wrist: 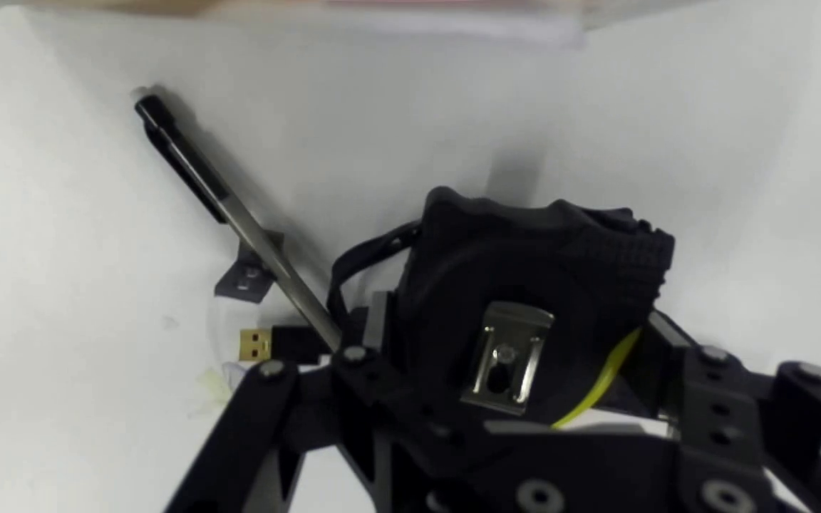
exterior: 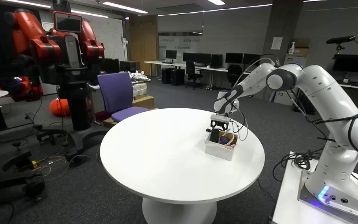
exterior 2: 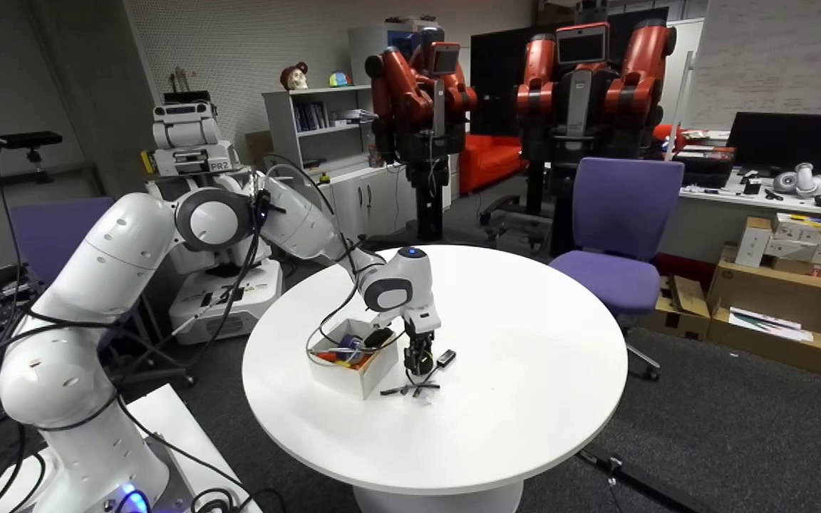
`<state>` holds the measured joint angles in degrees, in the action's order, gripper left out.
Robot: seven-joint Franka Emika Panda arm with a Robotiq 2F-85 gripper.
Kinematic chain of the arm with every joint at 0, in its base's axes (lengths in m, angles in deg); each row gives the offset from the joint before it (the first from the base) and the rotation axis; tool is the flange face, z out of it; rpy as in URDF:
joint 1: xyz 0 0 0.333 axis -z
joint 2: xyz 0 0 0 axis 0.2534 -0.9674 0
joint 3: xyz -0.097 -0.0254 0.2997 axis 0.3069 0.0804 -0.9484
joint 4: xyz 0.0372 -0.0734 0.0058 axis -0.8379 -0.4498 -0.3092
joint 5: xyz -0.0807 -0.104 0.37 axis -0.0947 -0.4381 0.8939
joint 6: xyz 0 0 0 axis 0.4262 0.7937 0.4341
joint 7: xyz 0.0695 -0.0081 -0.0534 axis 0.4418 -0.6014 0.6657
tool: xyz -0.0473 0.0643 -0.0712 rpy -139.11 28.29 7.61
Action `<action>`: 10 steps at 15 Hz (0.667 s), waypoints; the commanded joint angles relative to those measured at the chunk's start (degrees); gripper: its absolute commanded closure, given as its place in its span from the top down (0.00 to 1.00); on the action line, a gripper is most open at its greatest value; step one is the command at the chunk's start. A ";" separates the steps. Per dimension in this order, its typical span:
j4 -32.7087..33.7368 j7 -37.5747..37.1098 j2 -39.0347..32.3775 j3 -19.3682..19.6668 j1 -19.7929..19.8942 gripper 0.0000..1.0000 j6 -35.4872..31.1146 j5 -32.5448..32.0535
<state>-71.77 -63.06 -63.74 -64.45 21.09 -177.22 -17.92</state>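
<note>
Black tape measure (wrist: 524, 285) w/ a metal clip (wrist: 524, 324) & yellow stripe (wrist: 603, 377) is flanked closely on both sides by the fingers (wrist: 376, 320) of the gripper (wrist: 523, 326); whether it's clamped can't be told. To its left in the wrist view, a grey-black pen (wrist: 261, 247) is seen, w/ a small dark bit (wrist: 243, 281) crossed by it & a USB plug (wrist: 286, 344) nr its lower end. A white box (exterior 2: 339, 377), filled w/ misc. stuff incl. a purple thing (exterior: 224, 140), is placed nr the gripper on a round white table (exterior 2: 524, 370). Past that, in both ext. views, a purple chair (exterior 2: 624, 206) & then a red robot (exterior 2: 578, 103) are seen.
</note>
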 commanded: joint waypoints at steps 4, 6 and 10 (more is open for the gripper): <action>-14.39 6.37 17.57 -0.17 -0.11 0.53 -0.70 -0.66; -18.86 6.74 22.14 0.23 -1.54 0.53 -1.63 -1.83; -28.46 5.03 31.16 0.16 -4.74 0.53 -4.21 -4.77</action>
<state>-90.17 -57.41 -41.84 -64.44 18.62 -178.33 -20.07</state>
